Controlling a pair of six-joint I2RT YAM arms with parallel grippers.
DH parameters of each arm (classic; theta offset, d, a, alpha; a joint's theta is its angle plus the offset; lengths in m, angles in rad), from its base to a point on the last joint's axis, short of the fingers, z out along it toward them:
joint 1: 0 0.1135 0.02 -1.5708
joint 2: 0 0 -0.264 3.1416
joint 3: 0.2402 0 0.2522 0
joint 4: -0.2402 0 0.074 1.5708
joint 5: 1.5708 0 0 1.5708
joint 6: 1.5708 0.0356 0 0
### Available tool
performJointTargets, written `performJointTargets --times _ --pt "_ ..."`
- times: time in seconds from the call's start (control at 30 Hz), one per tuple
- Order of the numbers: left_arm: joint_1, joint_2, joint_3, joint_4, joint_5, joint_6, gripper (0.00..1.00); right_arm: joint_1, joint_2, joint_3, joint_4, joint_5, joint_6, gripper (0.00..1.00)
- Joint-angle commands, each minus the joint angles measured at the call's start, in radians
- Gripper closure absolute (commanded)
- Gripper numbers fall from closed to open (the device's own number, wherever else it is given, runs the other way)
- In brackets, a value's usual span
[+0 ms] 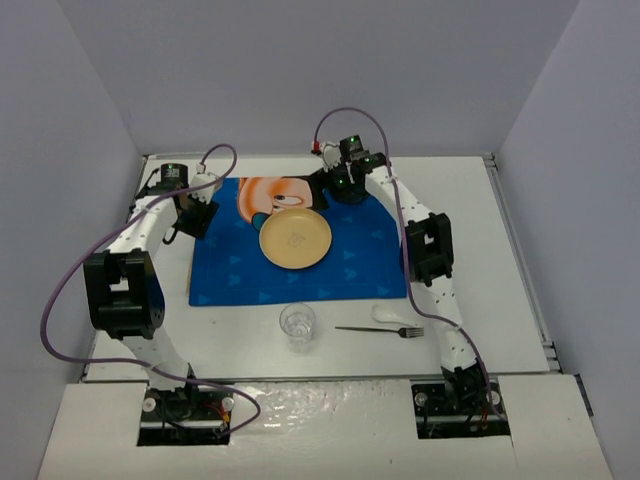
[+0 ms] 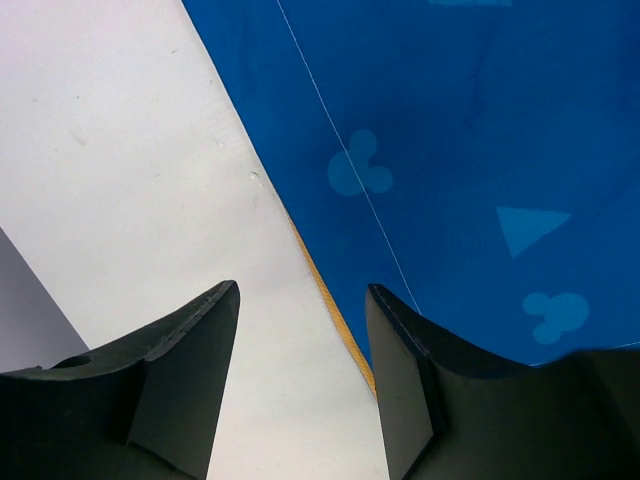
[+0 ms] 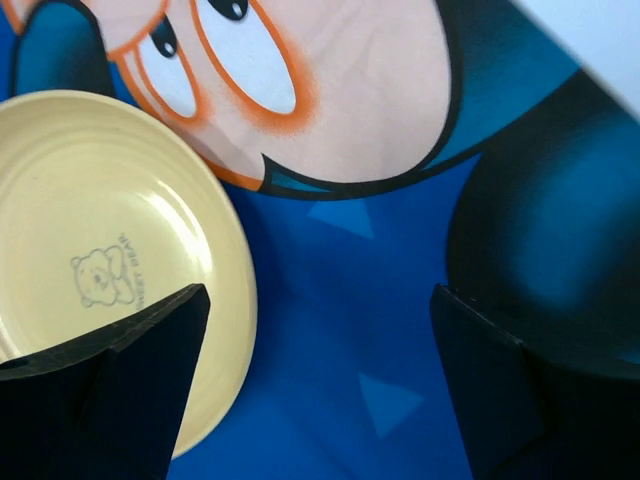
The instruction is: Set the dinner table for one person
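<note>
Plate (image 3: 110,260) half under the wide-open, empty right claw (image 3: 318,298) could get bumped by a sideways swing. Half-open, empty left claw (image 2: 302,291) might snag placemat (image 2: 480,150).

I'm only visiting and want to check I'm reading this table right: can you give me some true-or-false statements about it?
1. The round yellow plate lies on the blue cartoon-mouse placemat. True.
2. The clear drinking glass stands on the plate. False: it stands on the white tabletop, just off the placemat's near edge.
3. The metal fork lies on the tabletop, right of the glass. True.
4. The right tool grips the plate. False: its jaws stand open and empty.
</note>
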Motion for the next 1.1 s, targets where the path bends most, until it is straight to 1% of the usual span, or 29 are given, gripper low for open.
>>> performJointTargets --times 0.0,0.03,0.07,0.1,0.17,0.2,0.27,0.33,0.43,0.6,0.73,0.93,1.07 --pt "0.001 -0.026 0.064 -0.003 0.019 -0.005 0.50 -0.003 -0.279 -0.058 0.007 0.029 -0.024 0.18" --pt "0.001 -0.033 0.059 -0.003 0.022 -0.005 0.50 0.003 -0.323 -0.081 -0.035 0.017 -0.040 0.27" --pt "0.001 -0.041 0.051 0.003 0.024 -0.004 0.50 0.012 -0.357 -0.104 -0.083 0.013 -0.069 0.30" --pt "0.001 -0.049 0.042 0.013 0.025 -0.003 0.50 0.022 -0.382 -0.127 -0.137 0.015 -0.108 0.29" --pt "0.001 -0.053 0.035 0.023 0.028 0.001 0.50 0.055 -0.408 -0.168 -0.265 0.051 -0.202 0.25" --pt "0.001 -0.052 0.035 0.023 0.030 0.001 0.50 0.080 -0.424 -0.187 -0.341 0.067 -0.224 0.22" --pt "-0.001 -0.049 0.033 0.021 0.035 0.003 0.49 0.096 -0.454 -0.258 -0.386 0.083 -0.249 0.23" --pt "-0.002 -0.043 0.033 0.024 0.049 -0.002 0.49 0.149 -0.500 -0.384 -0.394 0.118 -0.255 0.23" --pt "-0.006 -0.043 0.023 0.033 0.061 -0.012 0.50 0.216 -0.517 -0.473 -0.409 0.107 -0.254 0.24" --pt "-0.007 -0.055 -0.011 0.063 0.059 -0.012 0.49 0.331 -0.506 -0.546 -0.439 0.105 -0.269 0.26" --pt "-0.008 -0.068 -0.034 0.070 0.061 -0.004 0.49 0.380 -0.542 -0.612 -0.434 0.090 -0.278 0.26" --pt "-0.007 -0.084 -0.056 0.073 0.058 0.002 0.49 0.414 -0.627 -0.630 -0.435 0.080 -0.271 0.24" --pt "-0.008 -0.082 -0.056 0.068 0.054 -0.009 0.49 0.451 -0.636 -0.670 -0.428 0.079 -0.268 0.24"
